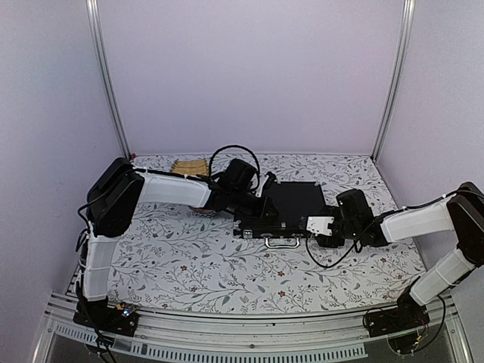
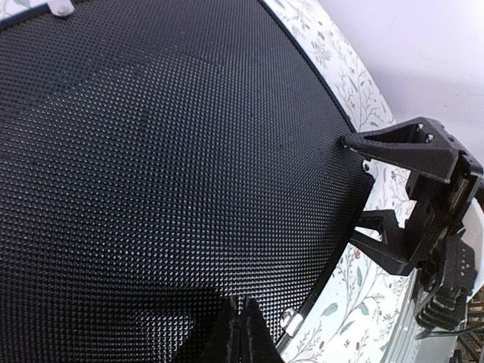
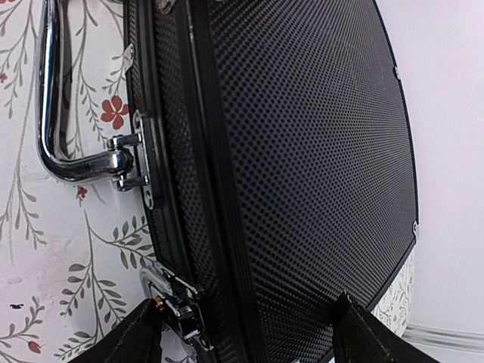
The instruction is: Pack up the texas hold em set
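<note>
The black briefcase (image 1: 291,203) lies closed on the flowered cloth, its silver handle (image 1: 281,243) towards the arms. My left gripper (image 1: 255,206) is at its left side. In the left wrist view its fingertips (image 2: 242,333) are shut together over the textured lid (image 2: 166,166), holding nothing. My right gripper (image 1: 318,227) is at the case's front right corner. In the right wrist view it (image 3: 249,344) is open, one finger (image 3: 128,340) by a silver latch (image 3: 170,302) and the other above the lid (image 3: 302,151). The handle (image 3: 60,113) shows there too. Chips, discs and cards are out of view.
A tan slatted mat (image 1: 189,166) lies at the back left behind my left arm. A bit of something reddish (image 1: 203,212) peeks out under the left arm. Metal posts (image 1: 110,83) stand at the back corners. The open right gripper (image 2: 363,193) also shows in the left wrist view.
</note>
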You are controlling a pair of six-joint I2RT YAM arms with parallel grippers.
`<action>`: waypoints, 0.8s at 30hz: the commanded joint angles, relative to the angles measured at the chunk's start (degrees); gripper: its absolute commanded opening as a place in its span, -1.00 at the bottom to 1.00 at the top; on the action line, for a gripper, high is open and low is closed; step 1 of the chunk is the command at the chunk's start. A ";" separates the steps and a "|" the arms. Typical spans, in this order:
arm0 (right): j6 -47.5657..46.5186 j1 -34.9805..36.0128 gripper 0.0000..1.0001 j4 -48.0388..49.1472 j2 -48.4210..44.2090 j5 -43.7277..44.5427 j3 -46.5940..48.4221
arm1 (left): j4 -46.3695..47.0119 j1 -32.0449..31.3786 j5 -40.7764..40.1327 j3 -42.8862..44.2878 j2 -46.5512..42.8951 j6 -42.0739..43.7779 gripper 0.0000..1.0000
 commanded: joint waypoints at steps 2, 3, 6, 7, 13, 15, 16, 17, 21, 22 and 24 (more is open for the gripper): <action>-0.84 1.00 0.55 -1.65 4.08 1.98 -3.13 | -2.14 0.31 0.18 -1.28 1.50 0.17 -0.95; -0.43 1.01 0.58 -2.72 3.28 1.50 -2.64 | -2.16 0.31 0.12 -1.36 1.27 0.14 -0.95; 0.97 1.00 0.66 -8.05 -1.70 -1.04 -0.17 | -2.70 0.22 -0.53 -1.50 -0.51 0.78 -0.91; 1.39 1.00 0.69 -10.58 -3.59 -2.16 1.17 | -3.27 0.23 -0.97 -1.31 -1.31 1.41 -0.88; 5.50 -0.38 0.81 -27.75 -7.15 -10.99 12.87 | -4.94 -0.30 -7.85 -3.37 -10.91 6.50 -0.43; 7.97 -1.63 0.82 -30.25 -6.74 -15.98 16.10 | -5.34 -0.41 -10.07 -5.59 -15.32 7.93 -0.35; 9.25 -2.15 0.82 -30.72 -5.87 -17.85 18.23 | -5.76 -0.41 -10.87 -6.75 -17.01 8.31 -0.34; 11.15 -2.72 0.81 -31.29 -5.09 -19.86 19.92 | -6.14 -0.36 -11.38 -7.95 -18.35 8.68 -0.35; 18.33 -4.48 0.67 -32.66 0.11 -28.45 27.60 | -7.07 -0.51 -10.59 -13.44 -23.08 9.41 -0.70; 20.39 -4.86 0.62 -33.38 1.57 -30.62 29.68 | -6.75 -0.58 -9.79 -15.04 -23.82 9.70 -0.79; 23.27 -5.98 0.49 -34.30 4.86 -36.06 33.36 | -6.05 -0.87 -7.90 -17.49 -24.46 10.32 -0.95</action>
